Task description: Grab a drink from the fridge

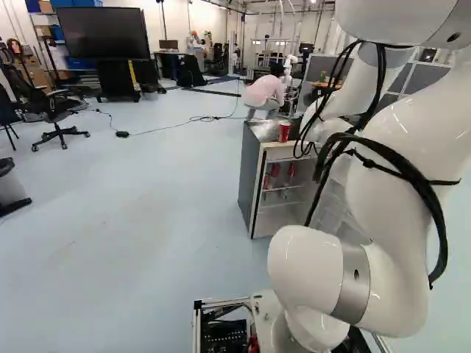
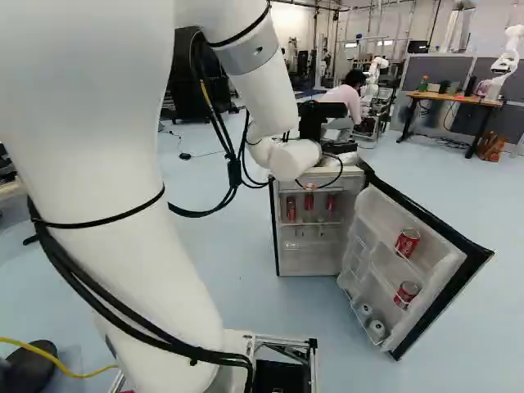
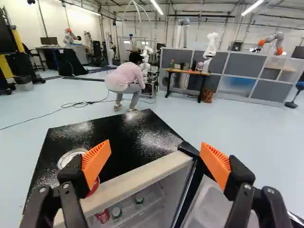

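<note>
Fridge [image 3: 123,137] approach; claw [image 3: 156,151] spread, empty.
Before lowering to shelved cans [image 2: 291,209], claw should be backed toward 6 o'clock; red container [image 1: 284,132] at 10 o'clock cleared.

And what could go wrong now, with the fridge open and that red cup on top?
The open gripper is very close to the red cup on top of the fridge, so a finger might knock it. The cup also stands near the front edge, so it could tumble to the floor. Moving down, the gripper might bump the open door and shake its cans.
</note>
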